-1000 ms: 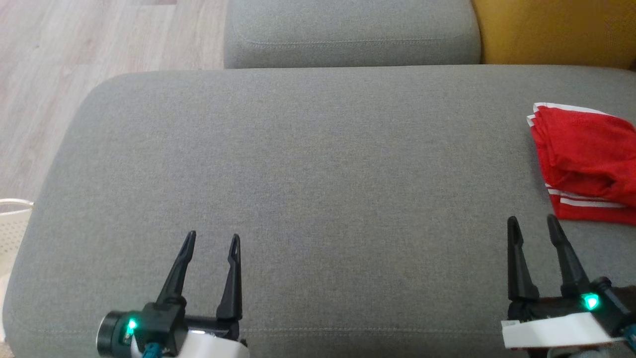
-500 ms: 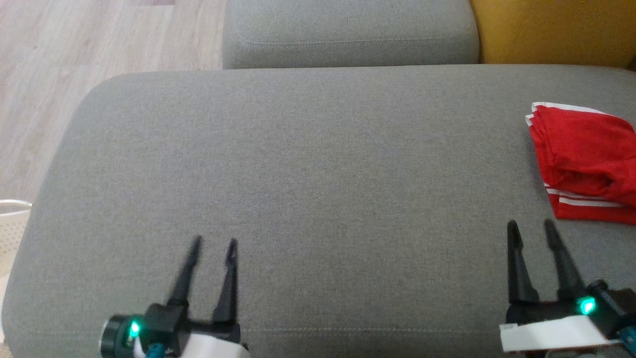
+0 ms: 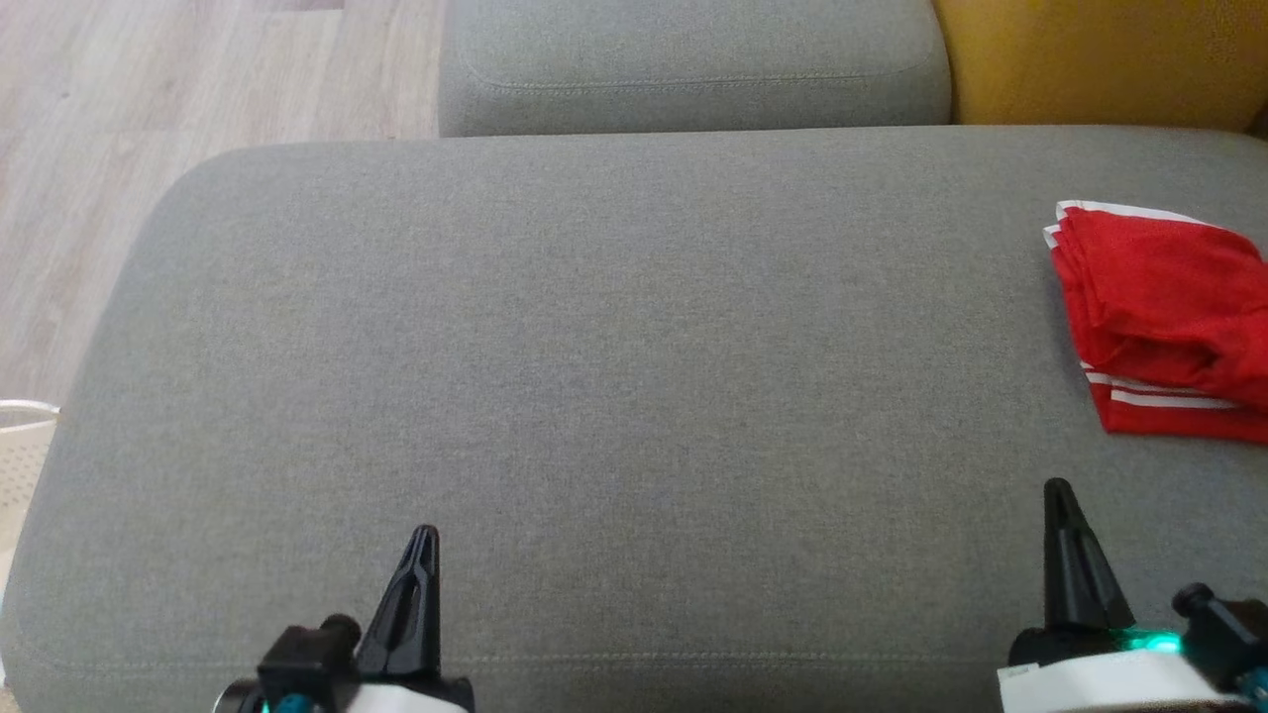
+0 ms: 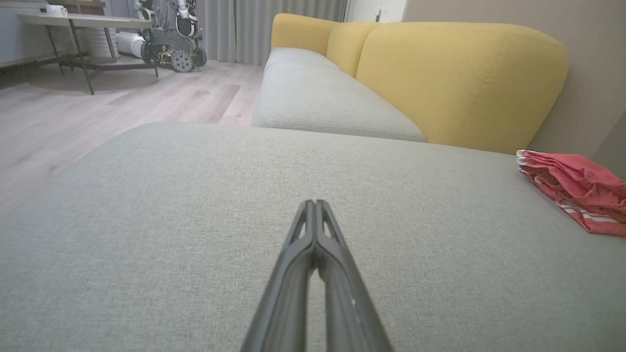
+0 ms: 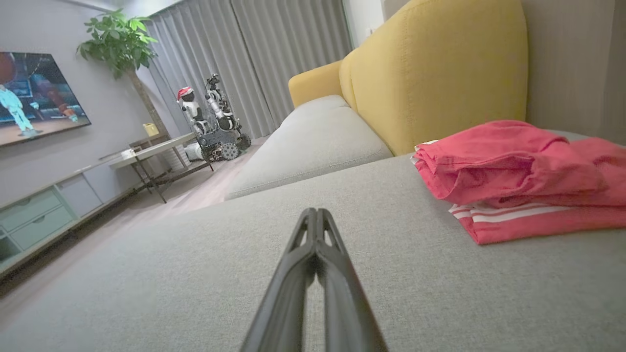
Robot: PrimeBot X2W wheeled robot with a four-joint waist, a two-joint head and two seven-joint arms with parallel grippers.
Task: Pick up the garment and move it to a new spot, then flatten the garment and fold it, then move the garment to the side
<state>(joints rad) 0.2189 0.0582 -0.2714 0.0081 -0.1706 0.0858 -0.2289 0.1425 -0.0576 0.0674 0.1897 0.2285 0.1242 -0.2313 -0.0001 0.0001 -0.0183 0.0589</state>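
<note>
Garment (image 3: 1159, 307), red with white stripes along its edges, lies folded in a loose, slightly rumpled stack at the right edge of the head view. It is partly cut off by the frame and rests on the broad grey cushion (image 3: 594, 347) that spans most of that picture. Nothing touches the garment. The left gripper (image 3: 424, 540) rises from the lower left of the head view, its jaws pressed together into a single dark point, well apart from the garment. The right gripper (image 3: 1058, 492) rises at the lower right, jaws likewise pressed together. Its tip is near the garment's lower striped hem but clear of it, with a strip of bare grey fabric between them. Each wrist view shows that arm's two fingers meeting at the tips with nothing pinched. In the right wrist view the garment sits at the right of the frame, in front of the yellow backrest (image 5: 440, 73). A second grey cushion (image 3: 693, 59) lies at the top centre of the head view, wooden floor (image 3: 198, 89) at the upper left, and a pale basket (image 3: 20, 446) peeks in at the left edge.
</note>
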